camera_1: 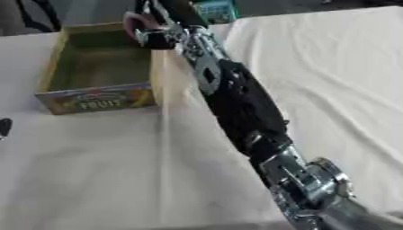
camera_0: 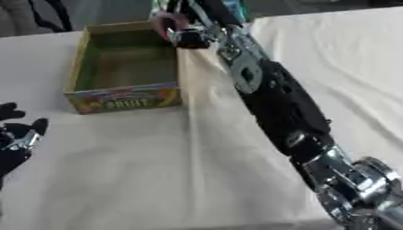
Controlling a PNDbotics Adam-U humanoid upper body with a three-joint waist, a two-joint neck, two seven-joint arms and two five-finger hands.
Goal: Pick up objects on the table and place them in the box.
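Cardboard fruit box (camera_0: pixel 126 94), open, far left on white-clothed desk (camera_0: pixel 157 170); right hand (camera_0: pixel 182 33) gripping pink object (camera_0: pixel 163 22) at its far-right corner; left hand (camera_0: pixel 15 139) open, near left.

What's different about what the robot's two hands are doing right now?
The right hand is stretched far out to the box's far right corner, with something pink at it; the left hand sits near the table's left edge, far from the box. The left hand's fingers point forward and carry nothing. Both hands are black with silver parts.
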